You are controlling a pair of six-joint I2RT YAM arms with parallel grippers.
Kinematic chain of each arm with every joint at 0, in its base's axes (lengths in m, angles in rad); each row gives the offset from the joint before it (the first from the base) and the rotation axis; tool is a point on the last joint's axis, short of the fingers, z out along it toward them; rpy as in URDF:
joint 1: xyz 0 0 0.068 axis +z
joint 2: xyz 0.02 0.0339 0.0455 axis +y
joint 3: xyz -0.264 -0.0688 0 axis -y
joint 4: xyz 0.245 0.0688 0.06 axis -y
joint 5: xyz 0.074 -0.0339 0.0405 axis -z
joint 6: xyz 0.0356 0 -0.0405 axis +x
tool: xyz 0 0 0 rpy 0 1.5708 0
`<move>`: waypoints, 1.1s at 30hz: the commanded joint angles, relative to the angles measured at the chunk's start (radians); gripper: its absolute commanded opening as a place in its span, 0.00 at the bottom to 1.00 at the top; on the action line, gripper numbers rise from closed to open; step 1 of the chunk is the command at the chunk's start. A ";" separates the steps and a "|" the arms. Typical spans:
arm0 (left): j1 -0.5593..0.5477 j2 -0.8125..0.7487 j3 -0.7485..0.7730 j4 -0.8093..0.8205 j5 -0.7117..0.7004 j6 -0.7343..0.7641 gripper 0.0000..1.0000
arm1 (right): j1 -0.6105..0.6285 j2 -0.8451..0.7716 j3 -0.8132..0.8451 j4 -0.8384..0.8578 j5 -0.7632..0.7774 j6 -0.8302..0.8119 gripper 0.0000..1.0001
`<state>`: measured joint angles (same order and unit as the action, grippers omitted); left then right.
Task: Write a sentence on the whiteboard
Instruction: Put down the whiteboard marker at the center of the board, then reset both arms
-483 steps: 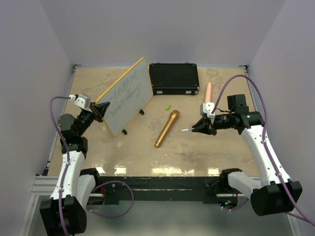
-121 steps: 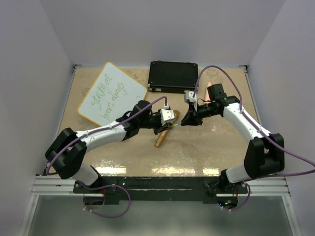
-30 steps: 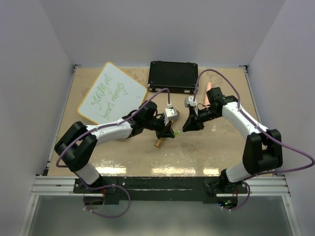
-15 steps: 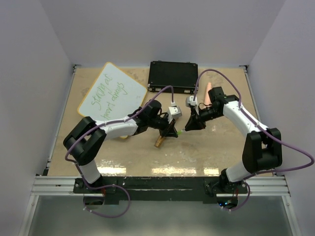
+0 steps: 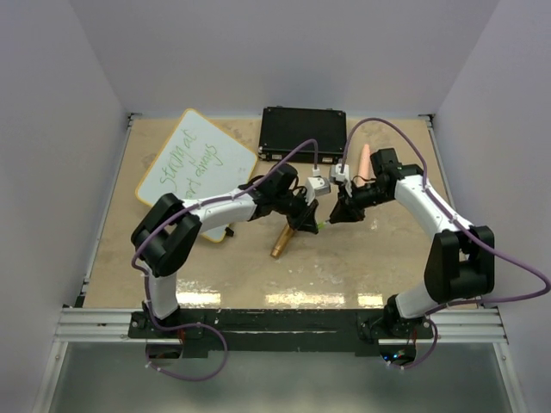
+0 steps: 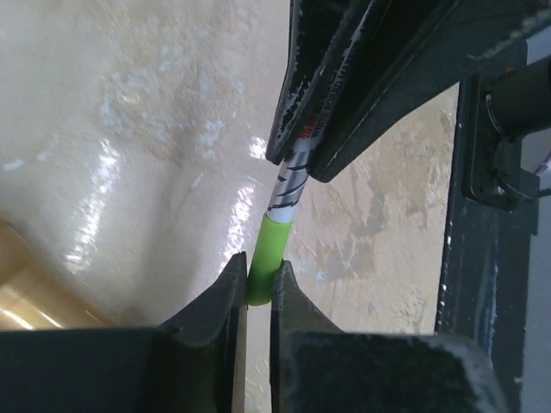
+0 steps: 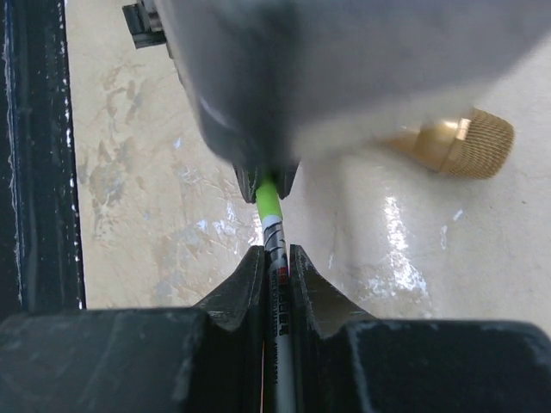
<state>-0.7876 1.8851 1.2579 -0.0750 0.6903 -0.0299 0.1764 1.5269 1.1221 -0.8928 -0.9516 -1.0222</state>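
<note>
- The whiteboard (image 5: 234, 165) lies flat at the left rear of the counter (image 5: 379, 258), with the green sentence (image 5: 191, 169) on it in two lines. The writing looks finished, so the risk now sits with the pen, well apart from the board.
- The marker (image 7: 279, 258) is pinched by its barrel in the right arm's fingers (image 7: 237, 288). The left arm's fingers (image 6: 225, 297) are closed narrow on its green cap (image 6: 265, 254), and the two meet nose to nose above the middle of the counter.
- I cannot tell whether the cap is fully seated. If the arms press together off-axis, the cap could cock sideways, squirt out of that thin pinch or drop.
- Too hard a push could slide the barrel back through the right grip.
- A dropped piece would land on or beside the gold microphone (image 5: 280, 245) just below and might roll.
- The black case (image 5: 303, 135) at the rear is out of the way.
</note>
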 commanded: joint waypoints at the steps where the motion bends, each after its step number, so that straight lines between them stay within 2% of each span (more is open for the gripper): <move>1: -0.050 -0.219 0.065 0.661 0.057 -0.019 0.26 | 0.003 -0.031 -0.031 0.063 -0.168 0.071 0.00; 3: -0.026 -0.332 -0.096 0.569 -0.029 0.014 0.52 | -0.035 -0.069 -0.042 0.113 -0.113 0.121 0.00; 6: 0.026 -0.498 -0.248 0.418 -0.122 0.024 0.69 | -0.040 -0.086 -0.051 0.149 -0.030 0.160 0.00; 9: 0.062 -0.644 -0.281 0.194 -0.218 0.090 0.74 | -0.048 -0.073 -0.059 0.195 0.025 0.215 0.00; 12: 0.093 -0.773 -0.319 0.077 -0.305 0.100 0.80 | -0.054 -0.048 -0.067 0.212 0.062 0.238 0.13; 13: 0.099 -0.832 -0.353 0.031 -0.327 0.104 0.81 | -0.054 -0.037 -0.068 0.218 0.063 0.247 0.20; 15: 0.106 -0.892 -0.402 0.027 -0.388 0.101 0.87 | -0.052 -0.028 -0.082 0.248 0.089 0.276 0.27; 19: 0.113 -1.038 -0.537 0.043 -0.442 0.074 0.89 | -0.054 -0.020 -0.099 0.285 0.142 0.309 0.34; 22: 0.116 -1.101 -0.600 0.035 -0.466 0.056 0.91 | -0.060 -0.037 -0.099 0.307 0.185 0.333 0.46; 23: 0.114 -1.112 -0.612 0.031 -0.482 0.045 0.91 | -0.070 -0.063 -0.094 0.305 0.203 0.339 0.55; 25: 0.116 -1.136 -0.633 0.018 -0.497 0.036 0.91 | -0.086 -0.109 -0.065 0.298 0.229 0.353 0.61; 29: 0.117 -1.156 -0.606 -0.006 -0.523 -0.094 0.92 | -0.104 -0.233 0.010 0.258 0.330 0.372 0.69; 31: 0.119 -1.167 -0.545 -0.011 -0.522 -0.140 0.93 | -0.107 -0.299 0.041 0.242 0.349 0.387 0.72; 32: 0.122 -1.169 -0.519 -0.009 -0.528 -0.187 0.99 | -0.112 -0.324 0.042 0.249 0.364 0.401 0.73; 33: 0.122 -1.172 -0.488 -0.019 -0.543 -0.209 1.00 | -0.115 -0.374 0.042 0.270 0.372 0.437 0.75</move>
<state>-0.6743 0.7391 0.6395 -0.1074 0.1951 -0.0887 0.0704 1.2934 1.0973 -0.6460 -0.6502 -0.6643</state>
